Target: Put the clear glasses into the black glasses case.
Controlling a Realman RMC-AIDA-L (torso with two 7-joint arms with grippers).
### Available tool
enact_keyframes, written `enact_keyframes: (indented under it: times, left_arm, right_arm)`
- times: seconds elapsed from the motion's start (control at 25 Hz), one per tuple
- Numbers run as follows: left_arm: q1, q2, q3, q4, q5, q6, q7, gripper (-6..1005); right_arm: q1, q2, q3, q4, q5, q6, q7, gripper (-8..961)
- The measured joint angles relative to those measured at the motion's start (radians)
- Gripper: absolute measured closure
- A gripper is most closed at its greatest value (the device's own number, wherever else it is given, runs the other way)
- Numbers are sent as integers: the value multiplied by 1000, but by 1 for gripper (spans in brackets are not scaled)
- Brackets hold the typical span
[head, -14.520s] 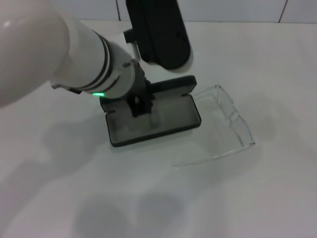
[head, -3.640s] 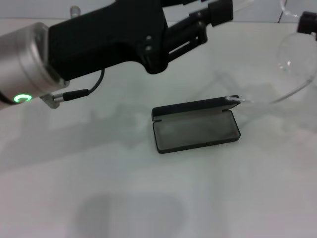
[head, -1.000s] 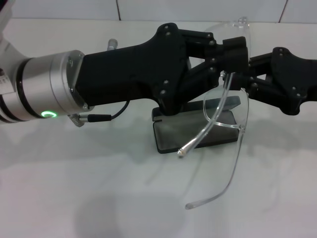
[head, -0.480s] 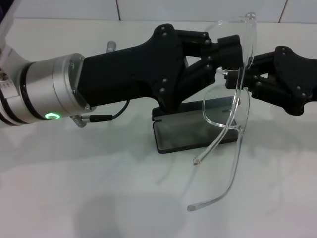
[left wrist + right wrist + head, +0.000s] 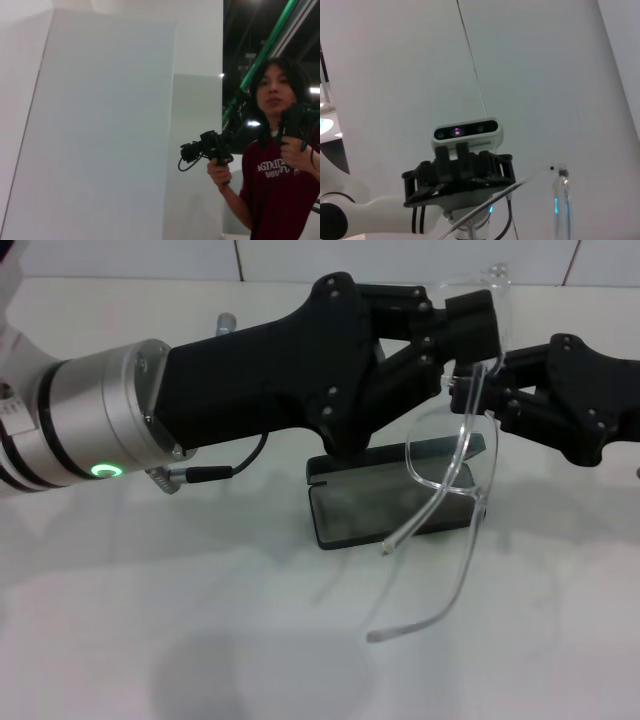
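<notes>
The clear glasses (image 5: 455, 440) hang in the air between my two grippers, lens upright, with both long arms drooping toward the front. My left gripper (image 5: 470, 335) reaches in from the left and is shut on the glasses' upper edge. From the right, my right gripper (image 5: 497, 390) is shut on the frame just below. Under them the black glasses case (image 5: 350, 510) lies open on the table, grey lining up, with its lid standing at the back. The right wrist view shows the left gripper (image 5: 457, 175) head-on with a clear arm (image 5: 485, 202) crossing it.
The white table (image 5: 200, 620) stretches around the case, and a tiled wall runs along the back. A person holding hand controllers (image 5: 215, 147) stands beside a white panel in the left wrist view.
Both grippers came to hold the glasses over the case. The glasses were lifted off the table beside the case into the air above it.
</notes>
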Motion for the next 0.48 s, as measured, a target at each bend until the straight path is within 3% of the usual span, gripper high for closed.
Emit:
enact_keyframes:
  times: [0.48]
  left_arm:
    - [0, -1, 14, -12, 7, -52, 5, 917]
  right_arm:
    - [52, 7, -5, 42, 13, 14, -3, 853]
